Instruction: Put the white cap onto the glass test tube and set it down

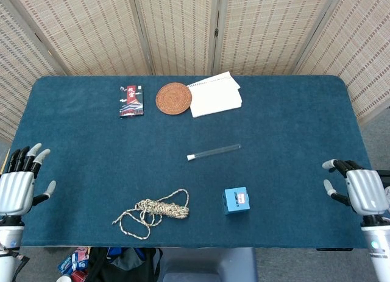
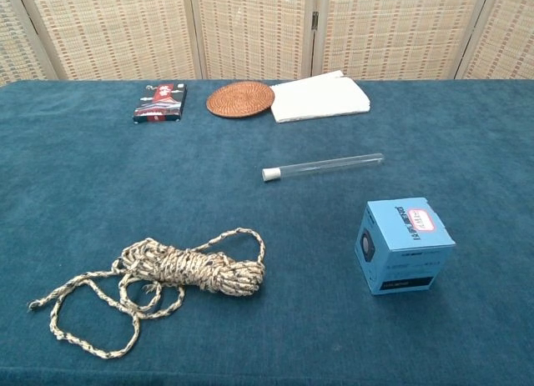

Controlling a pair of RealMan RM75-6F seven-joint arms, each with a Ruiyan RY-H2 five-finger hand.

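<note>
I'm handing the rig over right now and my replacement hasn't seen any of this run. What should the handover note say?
Left hand: open, holding nothing, at the table's left edge near the front.
Right hand: open, holding nothing, at the right edge near the front. Neither shows in the chest view.
Glass test tube: lying flat mid-table on the blue cloth, white cap on its left end, nothing touching it.
Done: tube capped and set down, as far as the views show.
Left: nothing apparent; how firmly the cap is seated cannot be told.
</note>
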